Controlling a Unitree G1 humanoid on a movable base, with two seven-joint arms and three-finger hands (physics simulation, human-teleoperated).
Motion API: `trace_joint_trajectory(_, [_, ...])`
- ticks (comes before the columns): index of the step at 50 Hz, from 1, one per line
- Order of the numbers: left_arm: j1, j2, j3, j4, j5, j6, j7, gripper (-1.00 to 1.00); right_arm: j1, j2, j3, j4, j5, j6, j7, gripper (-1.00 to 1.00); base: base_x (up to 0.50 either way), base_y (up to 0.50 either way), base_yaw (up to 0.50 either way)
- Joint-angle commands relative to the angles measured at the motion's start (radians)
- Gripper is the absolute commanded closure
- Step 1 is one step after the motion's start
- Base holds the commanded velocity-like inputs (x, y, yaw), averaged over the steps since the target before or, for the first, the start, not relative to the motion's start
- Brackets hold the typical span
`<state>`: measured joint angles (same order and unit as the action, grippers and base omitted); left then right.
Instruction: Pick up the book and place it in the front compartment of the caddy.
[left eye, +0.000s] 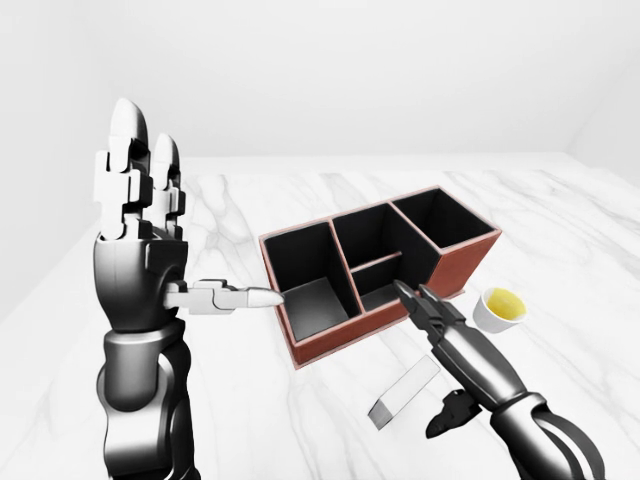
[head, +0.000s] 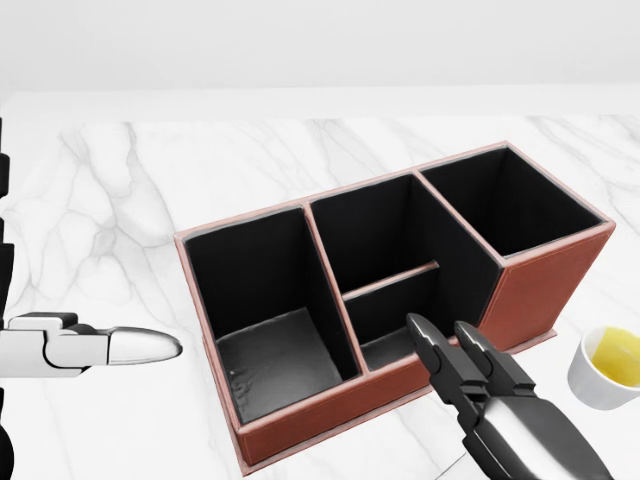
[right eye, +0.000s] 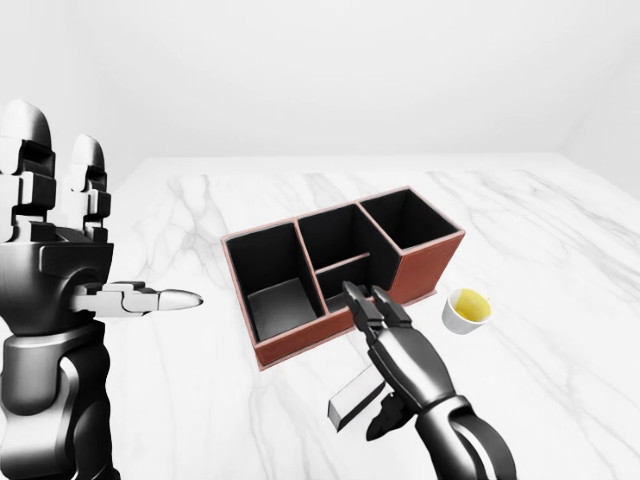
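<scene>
The red-brown caddy (left eye: 440, 268) with black compartments stands on the marble table at mid-picture in the left-eye view. Its small middle compartment (head: 400, 318) lies just past my right hand's fingertips. The book (left eye: 403, 393), a pale grey slab, lies flat on the table below the caddy. My right gripper (left eye: 415, 296) hovers open over it, fingers stretched toward the caddy's near wall and the dark thumb hanging beside the book. I cannot tell whether it touches the book. At the left my left gripper (left eye: 150, 200) is raised upright and open, holding nothing.
A small white cup (left eye: 499, 308) of yellow liquid stands to the right of the caddy, close to my right hand. The white marble table (left eye: 560, 220) spreads wide on all sides, with a plain white wall beyond.
</scene>
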<state>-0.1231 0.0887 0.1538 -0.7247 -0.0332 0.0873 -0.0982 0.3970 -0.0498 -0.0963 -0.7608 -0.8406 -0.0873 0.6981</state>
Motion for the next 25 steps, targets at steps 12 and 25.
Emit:
trace_joint_trajectory(12, [-0.001, 0.001, 0.001, 0.002, 0.001, 0.000, -0.001, -1.00, -0.019, -0.027, 0.037, 0.039, -0.020, 0.000, 0.000, -1.00, 0.00, 0.00, 0.00])
trace_joint_trajectory(25, [-0.003, 0.001, 0.001, -0.001, 0.001, 0.000, -0.001, -1.00, -0.018, -0.036, 0.052, 0.061, -0.040, 0.000, 0.000, -1.00, 0.00, 0.00, 0.00])
